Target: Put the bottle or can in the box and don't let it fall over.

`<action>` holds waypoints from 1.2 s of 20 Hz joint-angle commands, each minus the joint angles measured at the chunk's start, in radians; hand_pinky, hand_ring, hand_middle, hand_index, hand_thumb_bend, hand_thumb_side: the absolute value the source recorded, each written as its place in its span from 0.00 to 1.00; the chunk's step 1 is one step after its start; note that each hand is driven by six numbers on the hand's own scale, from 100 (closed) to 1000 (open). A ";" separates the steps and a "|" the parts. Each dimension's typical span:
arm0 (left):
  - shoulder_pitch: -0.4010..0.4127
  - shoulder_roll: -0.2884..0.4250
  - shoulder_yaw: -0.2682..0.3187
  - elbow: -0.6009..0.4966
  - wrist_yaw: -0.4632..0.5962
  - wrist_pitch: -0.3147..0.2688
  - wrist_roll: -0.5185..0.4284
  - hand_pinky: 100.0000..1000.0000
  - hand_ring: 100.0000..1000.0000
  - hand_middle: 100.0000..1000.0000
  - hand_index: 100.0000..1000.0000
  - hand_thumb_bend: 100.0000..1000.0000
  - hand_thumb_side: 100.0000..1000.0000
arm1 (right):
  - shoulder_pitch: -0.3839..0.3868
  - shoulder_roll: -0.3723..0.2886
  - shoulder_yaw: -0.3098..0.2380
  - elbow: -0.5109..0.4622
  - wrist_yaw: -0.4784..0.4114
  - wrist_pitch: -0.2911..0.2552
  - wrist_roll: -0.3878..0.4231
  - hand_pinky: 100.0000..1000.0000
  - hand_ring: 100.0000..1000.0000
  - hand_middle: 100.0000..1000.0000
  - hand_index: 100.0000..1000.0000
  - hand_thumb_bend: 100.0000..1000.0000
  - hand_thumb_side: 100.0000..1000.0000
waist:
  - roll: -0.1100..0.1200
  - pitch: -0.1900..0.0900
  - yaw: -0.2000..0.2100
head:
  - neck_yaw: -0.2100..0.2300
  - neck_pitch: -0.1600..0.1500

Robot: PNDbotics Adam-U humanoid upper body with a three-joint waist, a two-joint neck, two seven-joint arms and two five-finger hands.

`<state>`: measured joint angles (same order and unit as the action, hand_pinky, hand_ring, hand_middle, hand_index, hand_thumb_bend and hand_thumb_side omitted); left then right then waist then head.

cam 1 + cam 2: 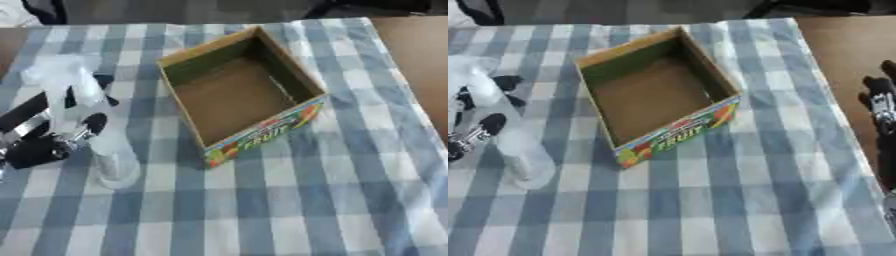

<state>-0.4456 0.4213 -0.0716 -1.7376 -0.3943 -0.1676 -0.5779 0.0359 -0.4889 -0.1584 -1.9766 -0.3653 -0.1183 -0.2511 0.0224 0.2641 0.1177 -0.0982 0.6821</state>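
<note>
Where the checked cloth (289, 200) covers the table, we see an open cardboard box (238, 92), "FRUIT" printed on its near side, nothing inside. Clear bottle (92, 125) stands upright left of the box, apart from it. Our L hand (54, 132) has open fingers either side of the bottle's mid-section. R hand (883, 107) at right edge, off the cloth; can't tell its finger state.

A clear spray bottle (96, 135) stands upright on the table, left of the open cardboard box (241, 92).
</note>
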 commanded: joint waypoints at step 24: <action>-0.038 0.002 -0.015 0.022 -0.011 0.009 -0.081 1.00 1.00 1.00 0.82 0.00 0.88 | -0.003 -0.011 0.000 -0.023 -0.001 0.023 -0.008 0.94 0.94 1.00 0.90 0.00 0.52 | 0.006 -0.016 -0.008 | 0.002 -0.011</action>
<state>-0.4759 0.4023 -0.0926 -1.6997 -0.4046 -0.1570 -0.6529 0.0362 -0.4875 -0.1533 -1.9766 -0.3654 -0.0993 -0.2584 0.0292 0.2641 0.1103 -0.0983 0.6782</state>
